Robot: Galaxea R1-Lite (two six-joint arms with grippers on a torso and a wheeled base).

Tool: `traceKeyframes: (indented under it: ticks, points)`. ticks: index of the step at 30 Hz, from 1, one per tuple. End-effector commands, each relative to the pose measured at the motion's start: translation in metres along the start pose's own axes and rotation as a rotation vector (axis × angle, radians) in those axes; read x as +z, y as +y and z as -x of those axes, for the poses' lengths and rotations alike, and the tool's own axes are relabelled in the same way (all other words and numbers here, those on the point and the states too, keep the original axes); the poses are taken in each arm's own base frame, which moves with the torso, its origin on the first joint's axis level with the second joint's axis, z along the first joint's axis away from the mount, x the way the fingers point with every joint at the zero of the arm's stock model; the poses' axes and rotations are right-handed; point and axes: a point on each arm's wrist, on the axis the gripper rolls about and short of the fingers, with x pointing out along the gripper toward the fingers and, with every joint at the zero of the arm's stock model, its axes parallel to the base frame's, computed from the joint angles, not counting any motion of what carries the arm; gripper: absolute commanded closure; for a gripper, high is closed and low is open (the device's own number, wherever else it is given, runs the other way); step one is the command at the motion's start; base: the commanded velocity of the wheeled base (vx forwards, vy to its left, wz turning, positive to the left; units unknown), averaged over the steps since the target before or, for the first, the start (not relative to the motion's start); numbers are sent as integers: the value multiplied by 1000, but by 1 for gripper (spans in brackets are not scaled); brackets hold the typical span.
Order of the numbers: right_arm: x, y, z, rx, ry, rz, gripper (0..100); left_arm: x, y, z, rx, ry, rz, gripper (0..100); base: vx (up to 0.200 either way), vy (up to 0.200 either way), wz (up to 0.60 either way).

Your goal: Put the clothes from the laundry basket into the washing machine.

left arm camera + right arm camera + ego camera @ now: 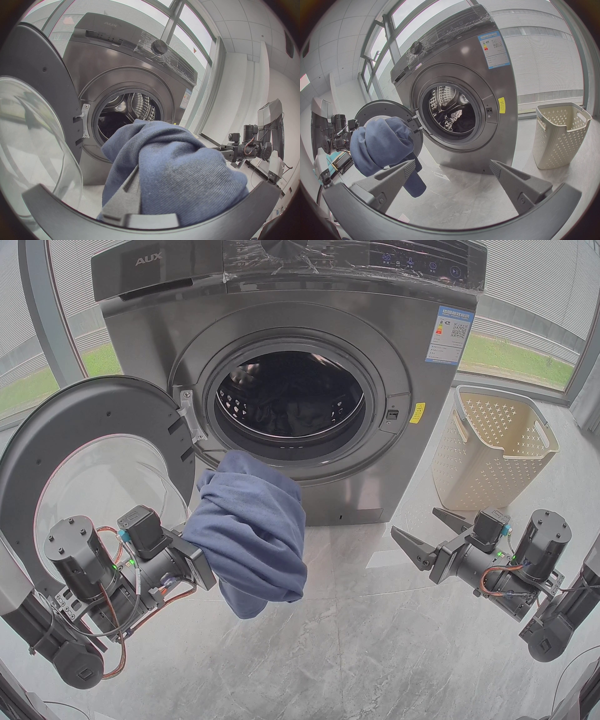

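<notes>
A: Left gripper point(203, 555)?
B: Clenched on a bunched blue garment point(250, 534), held in the air just in front of and below the washing machine's point(350, 490) open mouth, towards its left side. The cloth hangs down past the fingers.
A: Right gripper point(414, 522)?
B: Fingers spread, nothing between them. It sits low at right, near the laundry basket point(475, 471).
A: Basket position?
B: On the floor, just right of the machine. The door point(94, 415) is swung open to the left. Dark cloth point(294, 402) lies inside the drum.

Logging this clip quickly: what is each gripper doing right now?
Left gripper: shut on the blue garment.
Right gripper: open, holding nothing.
</notes>
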Motion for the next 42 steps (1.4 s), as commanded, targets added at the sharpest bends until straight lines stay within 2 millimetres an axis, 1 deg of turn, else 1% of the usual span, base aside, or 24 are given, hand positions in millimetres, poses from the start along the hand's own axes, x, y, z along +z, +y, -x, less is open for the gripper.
traceKeyframes:
  ticks: [1, 9, 21, 28, 34, 40, 42]
  points:
    - [0, 1, 0, 4, -2, 0, 0, -1, -1, -1, -4, 3, -1, 100, 200, 0, 0]
    - [-1, 1, 1, 5, 2, -1, 0, -6, -2, -2, -12, 22, 0, 100, 200, 0, 0]
    - [-2, 3, 1, 11, 9, -1, 0, -8, -7, -2, -31, 29, 2, 100, 200, 0, 0]
    - [-4, 10, 6, 40, 26, -3, 0, -10, -11, -2, -43, 39, 4, 100, 200, 0, 0]
    - [-8, 20, 11, 76, 48, -3, 0, -11, -14, -2, -50, 41, 4, 100, 0, 0, 0]
    - [-8, 21, 12, 82, 49, -3, 0, -11, -15, -3, -53, 40, 4, 100, 0, 0, 0]
    - [-9, 23, 12, 88, 51, -3, 0, -13, -20, -6, -68, 44, 4, 100, 0, 0, 0]
